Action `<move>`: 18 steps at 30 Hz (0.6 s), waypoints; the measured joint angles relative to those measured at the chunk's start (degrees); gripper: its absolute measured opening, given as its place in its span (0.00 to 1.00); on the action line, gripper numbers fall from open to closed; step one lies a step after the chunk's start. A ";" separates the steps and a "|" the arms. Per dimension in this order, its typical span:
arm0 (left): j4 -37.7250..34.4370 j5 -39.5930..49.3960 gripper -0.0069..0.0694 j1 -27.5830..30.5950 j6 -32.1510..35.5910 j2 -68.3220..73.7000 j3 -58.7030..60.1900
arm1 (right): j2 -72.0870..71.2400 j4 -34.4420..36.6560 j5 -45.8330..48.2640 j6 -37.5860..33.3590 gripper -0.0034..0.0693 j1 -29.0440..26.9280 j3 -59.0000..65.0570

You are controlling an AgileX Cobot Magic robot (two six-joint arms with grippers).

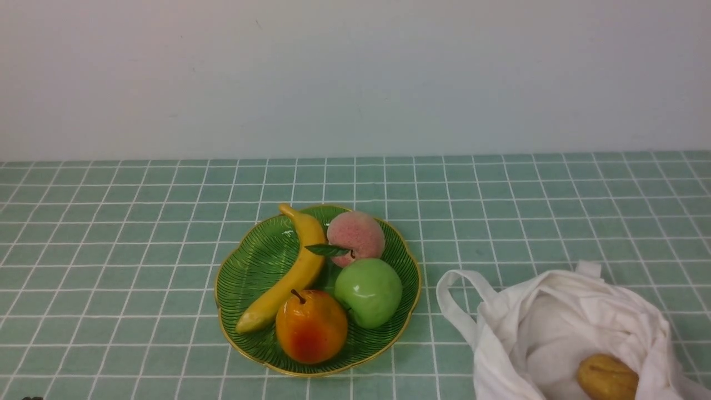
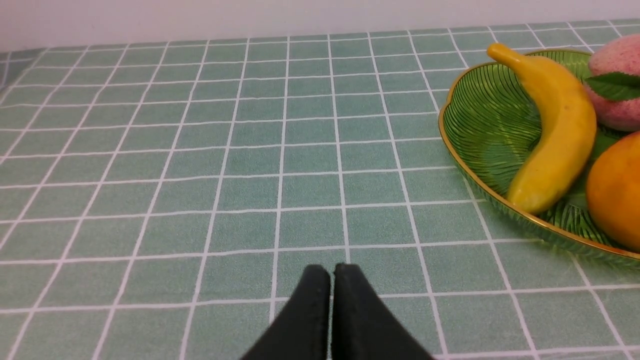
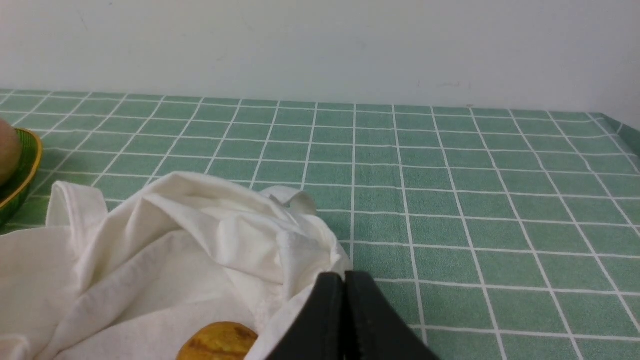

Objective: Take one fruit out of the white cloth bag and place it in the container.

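The fuzzy pink-red peach (image 1: pixel 356 235) already lies on the ribbed green glass plate (image 1: pixel 244 278), away from both pressed-together grippers, left gripper (image 2: pixel 331 272) nearer; right gripper (image 3: pixel 344 280) is clear of the white cloth bag (image 3: pixel 200 235).

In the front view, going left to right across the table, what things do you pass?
Banana → pear → green apple, all on the green plate → white cloth bag → brownish-yellow fruit inside the bag.
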 joint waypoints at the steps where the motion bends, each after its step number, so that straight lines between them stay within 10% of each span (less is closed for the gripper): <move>1: 0.00 0.00 0.08 0.00 0.00 0.00 0.00 | 0.00 0.00 0.00 -0.25 0.03 0.00 0.00; 18: 0.00 0.00 0.08 0.00 0.00 0.00 0.00 | 0.00 0.00 0.00 -0.82 0.03 -0.05 0.00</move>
